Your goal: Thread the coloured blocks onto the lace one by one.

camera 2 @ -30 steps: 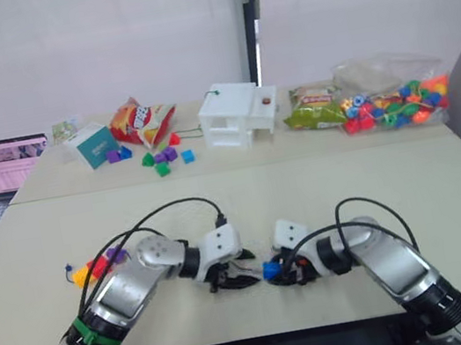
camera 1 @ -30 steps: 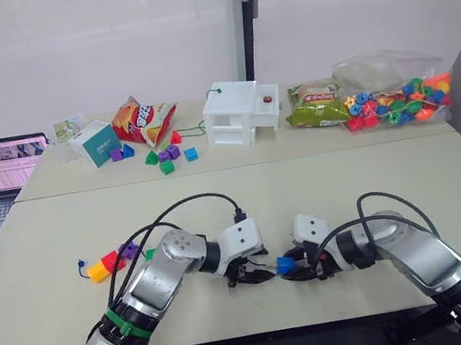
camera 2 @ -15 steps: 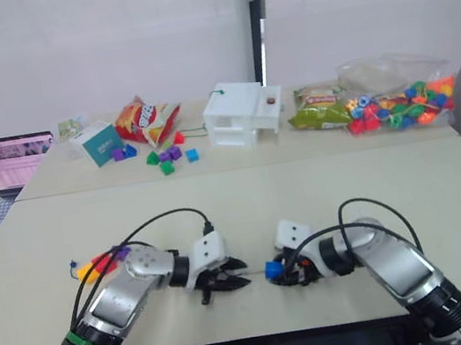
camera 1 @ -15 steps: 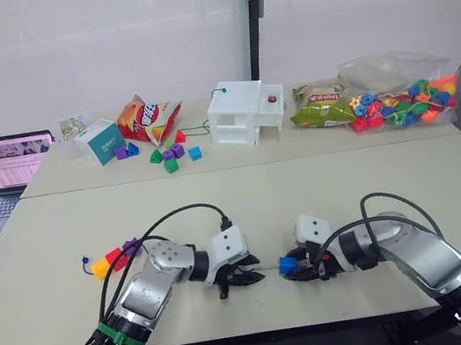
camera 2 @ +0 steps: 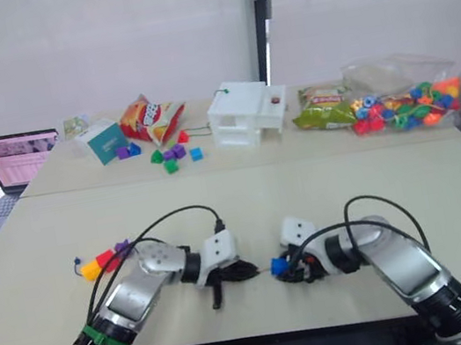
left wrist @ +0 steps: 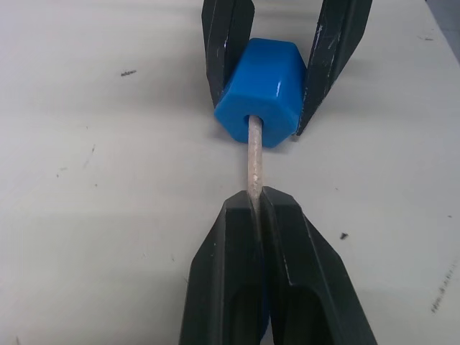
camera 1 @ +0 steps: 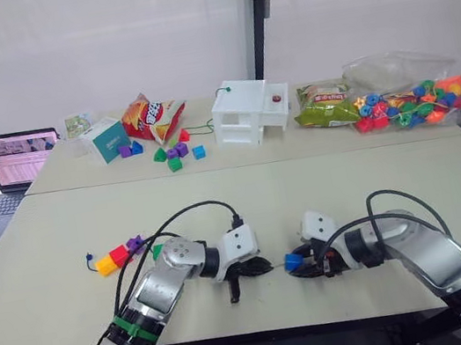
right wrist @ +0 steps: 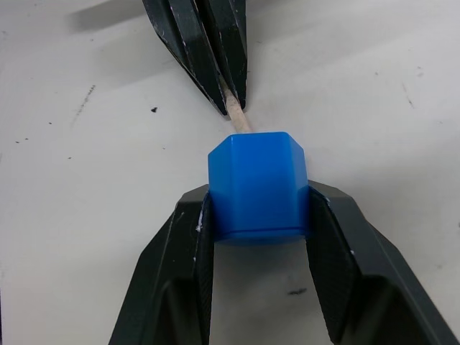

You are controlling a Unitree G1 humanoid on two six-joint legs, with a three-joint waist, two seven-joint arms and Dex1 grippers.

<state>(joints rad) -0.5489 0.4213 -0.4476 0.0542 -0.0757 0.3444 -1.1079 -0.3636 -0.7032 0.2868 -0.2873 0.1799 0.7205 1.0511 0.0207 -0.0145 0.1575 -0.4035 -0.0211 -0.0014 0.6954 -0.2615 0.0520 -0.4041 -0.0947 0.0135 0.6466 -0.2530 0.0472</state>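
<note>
Right at the near edge of the table (camera 1: pixel 321 179), the two claws meet nose to nose. The right claw (right wrist: pixel 257 208) has its fingers clamped on either side of the blue block (left wrist: pixel 260 91), holding it just above the surface. The left claw (left wrist: pixel 256 208), just beside that block, is pinched tight on the pale stiff tip (left wrist: pixel 254 162) of the lace (camera 1: pixel 268 267), and that tip is poking into the block's hole. How far in it goes, I can't tell. Further out from the blue block, beyond the left arm, the yellow-orange block (camera 1: pixel 104 265), red block (camera 1: pixel 119 255) and purple block (camera 1: pixel 134 244) sit in a row, touching, with a green block (camera 1: pixel 156 251) peeking out beside them.
</note>
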